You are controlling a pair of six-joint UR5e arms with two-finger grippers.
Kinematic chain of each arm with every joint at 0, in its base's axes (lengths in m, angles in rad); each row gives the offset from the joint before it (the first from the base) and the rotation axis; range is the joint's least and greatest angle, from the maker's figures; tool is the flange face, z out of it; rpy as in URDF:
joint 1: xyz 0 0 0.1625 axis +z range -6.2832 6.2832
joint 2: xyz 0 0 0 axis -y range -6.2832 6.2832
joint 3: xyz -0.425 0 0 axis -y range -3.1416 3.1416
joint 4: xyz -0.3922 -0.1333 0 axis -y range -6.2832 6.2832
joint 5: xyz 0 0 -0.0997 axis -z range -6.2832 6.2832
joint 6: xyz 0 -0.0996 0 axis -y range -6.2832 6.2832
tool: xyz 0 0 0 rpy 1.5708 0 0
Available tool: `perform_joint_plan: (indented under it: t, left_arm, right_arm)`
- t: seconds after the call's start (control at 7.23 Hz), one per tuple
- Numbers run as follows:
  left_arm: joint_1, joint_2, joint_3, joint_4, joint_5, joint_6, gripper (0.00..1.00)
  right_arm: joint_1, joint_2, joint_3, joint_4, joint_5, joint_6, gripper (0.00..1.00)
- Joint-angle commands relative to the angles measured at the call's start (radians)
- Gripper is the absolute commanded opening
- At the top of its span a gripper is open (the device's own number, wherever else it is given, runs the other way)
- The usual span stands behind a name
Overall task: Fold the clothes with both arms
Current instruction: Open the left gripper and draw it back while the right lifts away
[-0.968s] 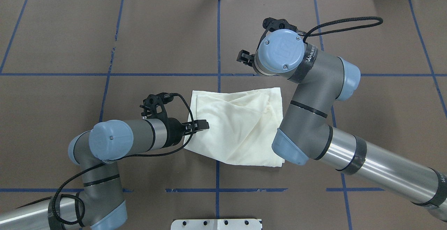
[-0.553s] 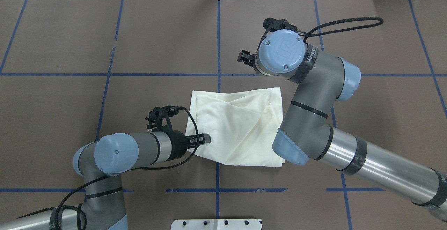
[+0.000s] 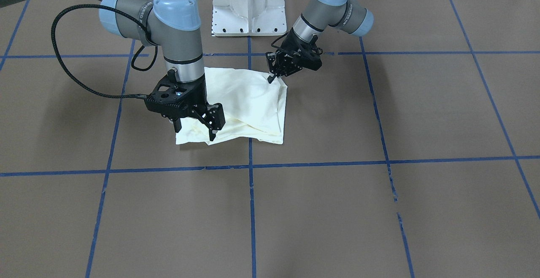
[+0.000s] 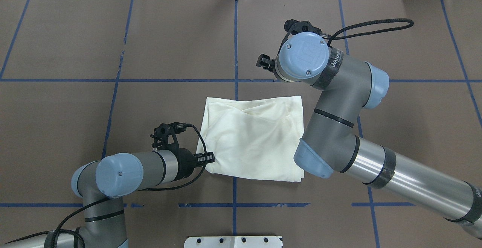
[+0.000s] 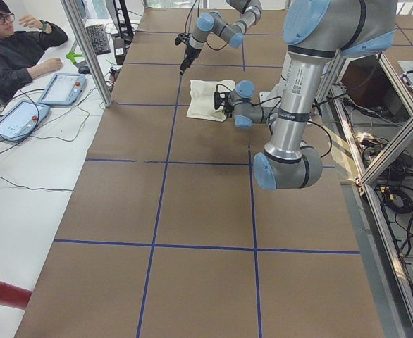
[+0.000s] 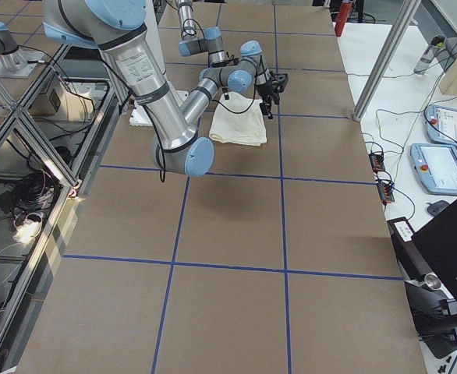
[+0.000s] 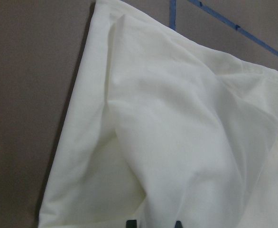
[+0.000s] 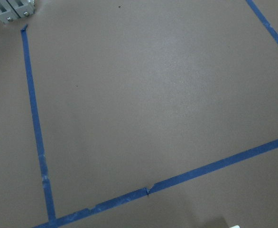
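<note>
The cream shirt (image 4: 252, 142) lies folded into a rough rectangle on the brown table, with its print hidden. It also shows in the front view (image 3: 249, 101) and fills the left wrist view (image 7: 177, 142). My left gripper (image 4: 211, 158) is low at the shirt's near-left corner (image 3: 271, 79), shut on the top layer; a fabric ridge runs down to its fingertips (image 7: 131, 223). My right gripper (image 3: 195, 129) hangs open and empty, raised over the shirt's far edge. Only its black edge (image 4: 263, 61) shows from overhead, and its wrist camera sees bare table.
Blue tape lines (image 4: 235, 86) grid the brown table cover. The white pedestal base (image 3: 249, 12) stands at the robot's side of the table. A person (image 5: 16, 42) sits at a side desk with tablets (image 5: 62, 88). A red cylinder (image 5: 5, 292) lies off the table.
My left gripper has moved towards the robot and then back to the left with the shirt's top layer. The large diagonal fold has flattened. The right arm has stayed almost still.
</note>
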Motion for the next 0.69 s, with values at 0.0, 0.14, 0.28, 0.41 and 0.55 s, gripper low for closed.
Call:
perform_joint_plan:
  t: [0.0,0.14,0.28,0.41,0.55]
  left_arm:
    - [0.001,0.025,-0.001,-0.012,0.000,-0.001,0.00]
    - [0.001,0.041,-0.001,-0.049,0.000,-0.001,0.06]
    - [-0.003,0.042,-0.004,-0.061,-0.001,-0.001,0.69]
    - [-0.012,0.054,-0.048,-0.055,-0.009,0.011,1.00]
    - [-0.027,0.070,-0.091,-0.049,-0.013,0.037,1.00]
  right_arm:
    - [-0.001,-0.005,0.000,0.002,-0.004,0.002,1.00]
    - [-0.002,-0.008,0.000,0.002,-0.004,0.001,1.00]
    - [-0.002,-0.008,0.000,0.002,-0.004,0.001,1.00]
    - [-0.002,-0.008,0.000,0.002,-0.004,0.001,1.00]
    - [-0.002,-0.007,0.000,0.002,-0.004,-0.001,1.00]
